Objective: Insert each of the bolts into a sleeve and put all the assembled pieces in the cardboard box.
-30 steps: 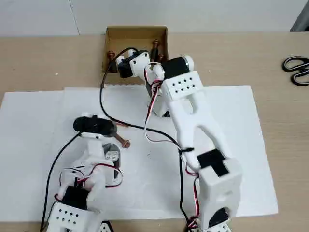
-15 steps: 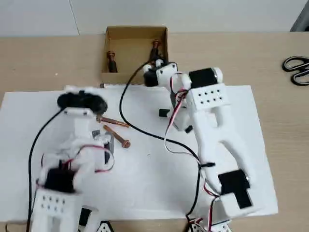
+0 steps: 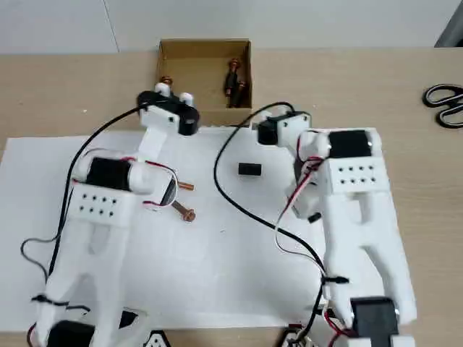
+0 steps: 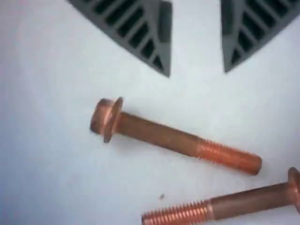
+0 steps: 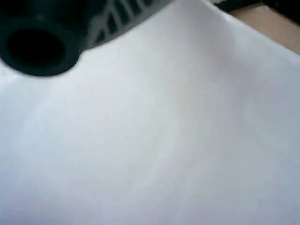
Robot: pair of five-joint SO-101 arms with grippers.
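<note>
Two copper bolts (image 4: 176,140) lie close together on the white paper sheet (image 4: 47,178) in the left wrist view, their heads at opposite ends. They sit just off the left gripper (image 4: 194,51), whose fingers are spread around nothing. From the high view the left arm hides part of both. That view adds the cardboard box (image 3: 205,49) beyond the sheet, holding one assembled piece (image 3: 166,82) by its left wall and seemingly two by its right. One black sleeve (image 3: 249,169) lies between the arms. Scissors (image 3: 445,101) lie well apart. I cannot tell the right gripper's (image 5: 115,18) state.

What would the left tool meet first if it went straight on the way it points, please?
Probably the nearer copper bolt on the white paper, just ahead of the open left tool; depth is unclear.
</note>
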